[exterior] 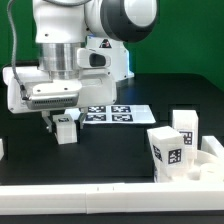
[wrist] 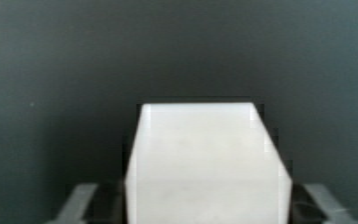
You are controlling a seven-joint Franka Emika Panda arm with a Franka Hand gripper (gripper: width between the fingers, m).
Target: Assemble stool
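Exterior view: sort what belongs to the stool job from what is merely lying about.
Belongs to the job:
- gripped leg, clamped in the pincer
- nearer attached leg, at the exterior view's right
- farther attached leg, behind it

Just lying about:
- marker board
- white border rail

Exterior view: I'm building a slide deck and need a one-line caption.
Panda hand grips a white stool leg beside the marker board; other legs stand attached to the seat nearby.
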